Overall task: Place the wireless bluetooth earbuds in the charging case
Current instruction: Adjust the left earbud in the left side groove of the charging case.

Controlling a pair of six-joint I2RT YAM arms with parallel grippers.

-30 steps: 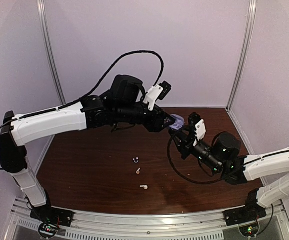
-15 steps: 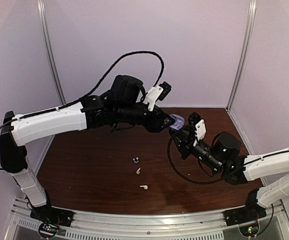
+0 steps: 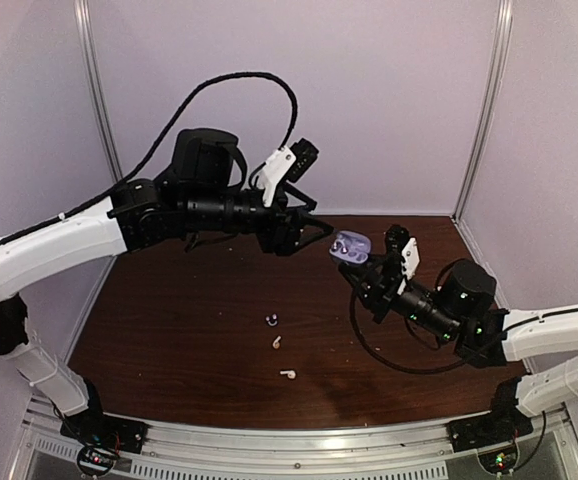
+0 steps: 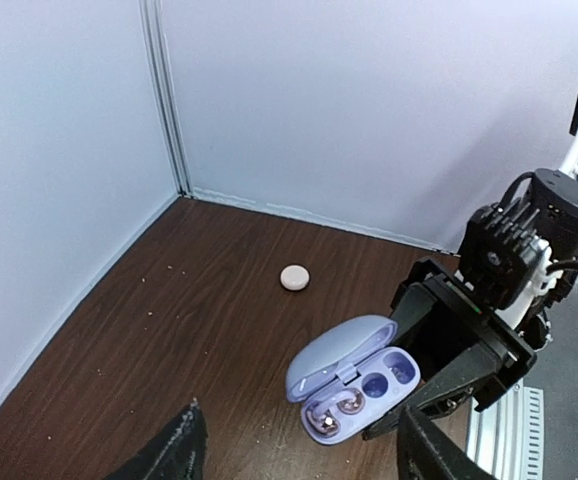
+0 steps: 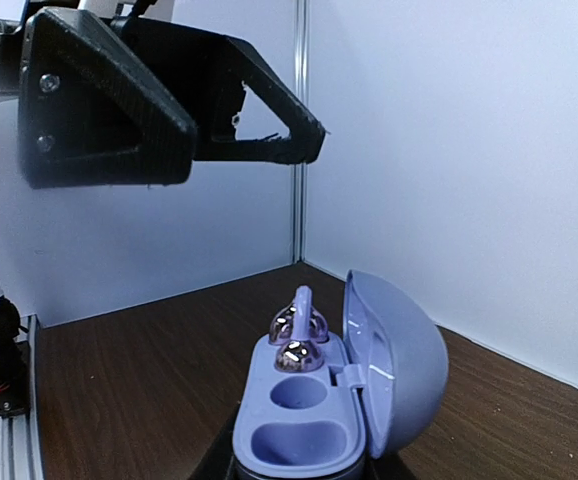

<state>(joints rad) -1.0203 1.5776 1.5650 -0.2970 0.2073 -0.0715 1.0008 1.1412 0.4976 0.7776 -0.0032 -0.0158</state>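
R gripper [image 3: 366,268] clamps the open lavender plastic charging case [image 4: 354,385] mid-air over the tabletop's far-right, w/ one glossy purple earbud [image 5: 294,340] seated. L gripper [image 3: 311,228] is apart, empty. Three tiny loose plastic earbuds [image 3: 277,342] lie mid-tabletop. We reckon tilting the case could spill the seated bud.

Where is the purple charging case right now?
In the top view the charging case is right of centre, lid open, held above the table by the right gripper, just right of the open left gripper.
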